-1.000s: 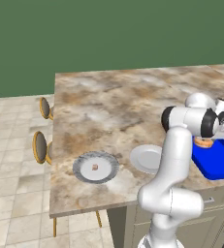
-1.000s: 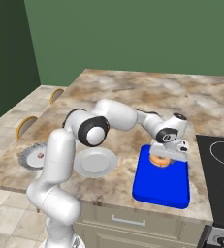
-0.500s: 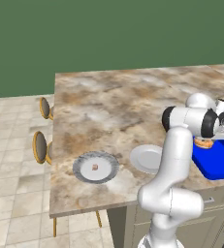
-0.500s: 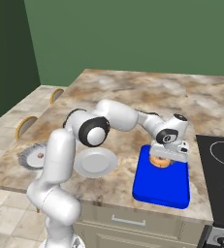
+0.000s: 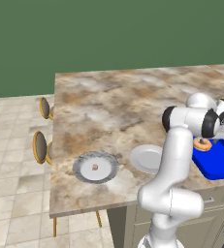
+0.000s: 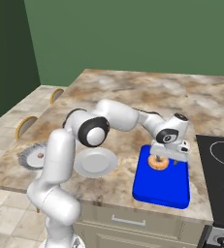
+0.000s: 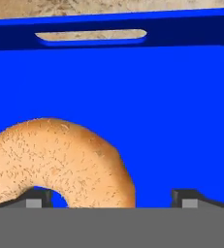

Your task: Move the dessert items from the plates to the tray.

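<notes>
A: Donut [image 6: 158, 162] status?
B: Lying on the blue tray [image 6: 162, 186], near its far end. Gripper [image 6: 169, 154] sits right over it, jaws spread apart, not clamping it.
A: Small morsel [image 5: 95, 167]?
B: On the dark-rimmed plate [image 5: 96, 167]. The plain plate [image 5: 146, 158] sits beside the robot's arm, between that plate and the tray.

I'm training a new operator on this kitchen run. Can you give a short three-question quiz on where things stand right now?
1. True or false: the donut lies on the blue tray.
2. Which plate carries the small morsel: A, the plain white plate; B, the dark-rimmed plate?
3. Fill in: the gripper stands ___ over the donut.

Key: 1 true; 2 B; 3 open.
</notes>
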